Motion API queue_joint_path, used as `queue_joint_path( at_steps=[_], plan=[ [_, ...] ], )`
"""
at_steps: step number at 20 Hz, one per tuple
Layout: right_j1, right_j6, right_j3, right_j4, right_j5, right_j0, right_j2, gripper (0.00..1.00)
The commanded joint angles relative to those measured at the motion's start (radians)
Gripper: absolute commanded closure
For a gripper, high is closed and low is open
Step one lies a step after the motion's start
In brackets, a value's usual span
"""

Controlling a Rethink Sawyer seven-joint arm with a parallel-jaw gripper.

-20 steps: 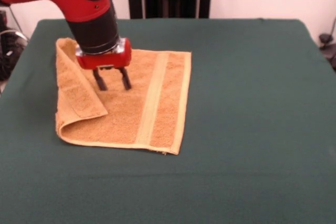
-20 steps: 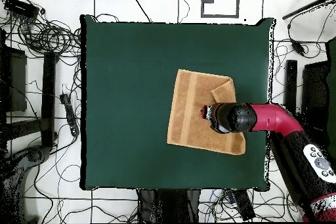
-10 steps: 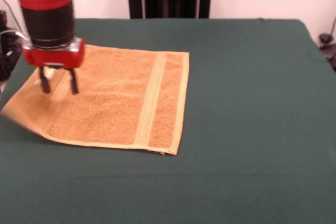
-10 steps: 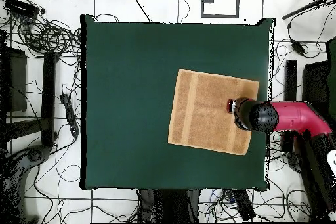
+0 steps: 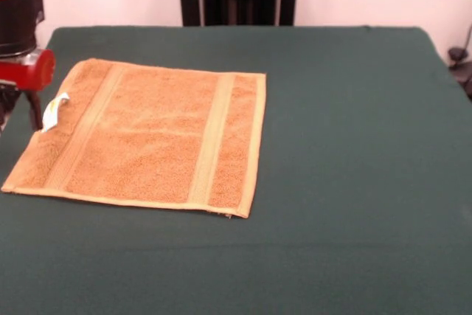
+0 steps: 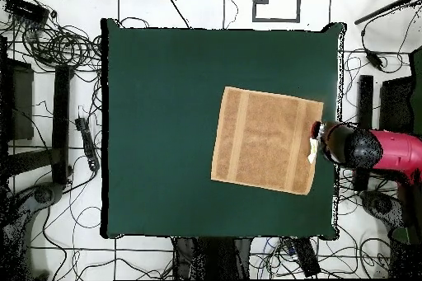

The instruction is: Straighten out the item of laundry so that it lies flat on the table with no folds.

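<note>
Fingers (image 5: pixel 34 112) of the gripper (image 5: pixel 16 119) seem to stand apart and empty at the front view's 9 o'clock, though one is cut by the edge, and the nearer one is just beside the small white label (image 5: pixel 54 111), which sticks up. If that finger catches the label as the arm moves off, it could drag the hem into a fold. To its right, the towel (image 5: pixel 155 138) lies flat at the table's (image 5: pixel 354 145) 9 o'clock side, its 8 o'clock corner near the edge, so a tug could slide it off.
</note>
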Motion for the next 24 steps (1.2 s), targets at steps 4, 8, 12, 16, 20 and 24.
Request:
queue_joint_path(
  at_steps=[4,8,12,16,20,24],
  plan=[
    [0.053,-0.270,0.009,-0.039,-0.073,0.034,0.052,0.00],
    [0.069,-0.254,0.055,-0.054,-0.129,0.022,0.050,0.00],
    [0.059,-0.178,0.080,-0.049,-0.140,0.041,0.013,0.00],
    [0.048,-0.099,0.100,-0.064,-0.190,0.064,-0.024,0.00],
    [0.053,-0.035,0.096,-0.078,-0.230,0.093,-0.062,0.00],
    [0.055,-0.028,0.097,-0.077,-0.260,0.106,-0.084,0.00]
  ],
)
